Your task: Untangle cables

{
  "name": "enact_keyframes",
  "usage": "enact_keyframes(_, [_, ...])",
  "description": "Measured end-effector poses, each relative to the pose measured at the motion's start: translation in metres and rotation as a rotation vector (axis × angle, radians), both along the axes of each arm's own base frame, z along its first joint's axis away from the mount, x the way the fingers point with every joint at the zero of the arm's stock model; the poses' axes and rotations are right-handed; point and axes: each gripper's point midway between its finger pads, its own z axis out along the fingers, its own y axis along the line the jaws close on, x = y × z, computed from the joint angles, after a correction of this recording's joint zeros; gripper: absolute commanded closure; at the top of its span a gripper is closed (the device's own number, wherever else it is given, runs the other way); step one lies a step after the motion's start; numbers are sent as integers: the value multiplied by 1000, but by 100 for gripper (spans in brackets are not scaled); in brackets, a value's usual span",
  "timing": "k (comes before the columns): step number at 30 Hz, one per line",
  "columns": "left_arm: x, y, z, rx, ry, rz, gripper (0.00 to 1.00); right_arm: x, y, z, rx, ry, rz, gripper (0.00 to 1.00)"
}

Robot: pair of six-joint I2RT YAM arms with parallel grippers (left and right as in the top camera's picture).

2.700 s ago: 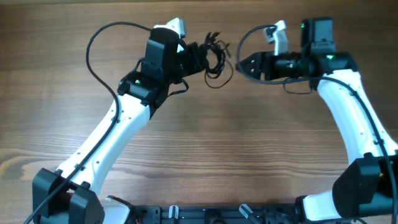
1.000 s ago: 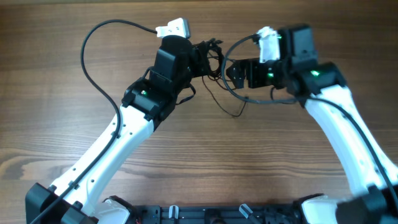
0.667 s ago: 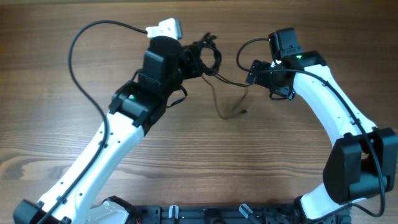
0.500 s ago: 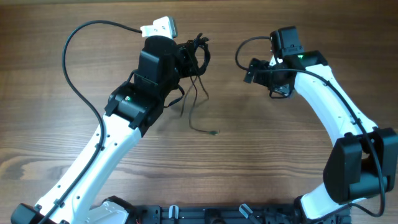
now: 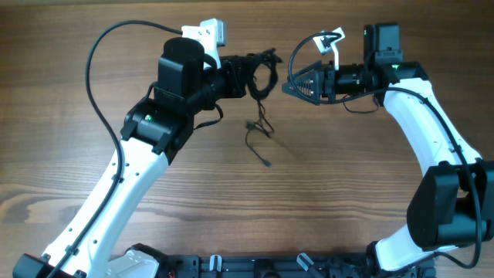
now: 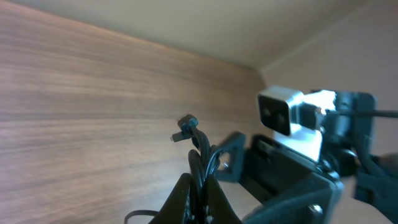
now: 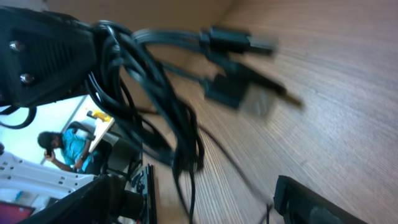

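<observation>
Cables point(image 5: 261, 73), a knotted black bundle, sit at the far middle of the scene. They are clamped in the left gripper point(image 5: 245, 76), whose fingers are pressed together on the cords. In the left wrist view the bundle rises from between those closed fingers, with a small plug end point(image 6: 186, 122) at its top. One loose strand point(image 5: 255, 147) drops from the bundle toward the near side and hangs above the wooden table point(image 5: 347, 193), its tip well apart from both arms.

The right gripper point(image 5: 288, 87) faces the bundle from the right, fingers spread apart and holding nothing. Its tips are just beside the outer loops; whether they touch cannot be told from overhead. From those fingers the knot lies directly to the left, along the line the gripper points. The long axis of the loops runs far to near, across that line. The right wrist view agrees, with cords and plugs filling the space ahead of the parted fingers.

Being free and close, the right arm looks best placed to take a loop and draw it rightward, away from the left grip.
</observation>
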Motion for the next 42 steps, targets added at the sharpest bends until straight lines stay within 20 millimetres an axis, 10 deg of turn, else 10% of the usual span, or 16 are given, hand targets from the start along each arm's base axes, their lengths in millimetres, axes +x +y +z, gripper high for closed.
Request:
enact_keyframes(5, [-9, -15, -5, -100, 107, -52, 96, 3, 1, 8, 29, -38, 10, 48])
enact_keyframes(11, [-7, -18, 3, -224, 188, -4, 96, 4, 3, 9, 36, -7, 4, 52])
enact_keyframes(15, [-4, -18, 7, -280, 222, 36, 96, 5, 12, 14, 48, 27, 6, 96])
enact_keyframes(28, [3, -16, -23, -399, 444, 208, 95, 37, 9, -33, -270, -23, -207, 96])
enact_keyframes(33, [8, -11, -19, -483, 498, 296, 32, 64, -27, -59, -474, 5, -431, 96])
enact_keyframes(36, [5, -3, -25, -460, 516, 344, 49, 72, -47, -67, -523, 27, -507, 96])
enact_keyframes(42, [8, -29, -70, -365, 576, 313, 52, 64, -34, -63, -498, -52, -397, 95])
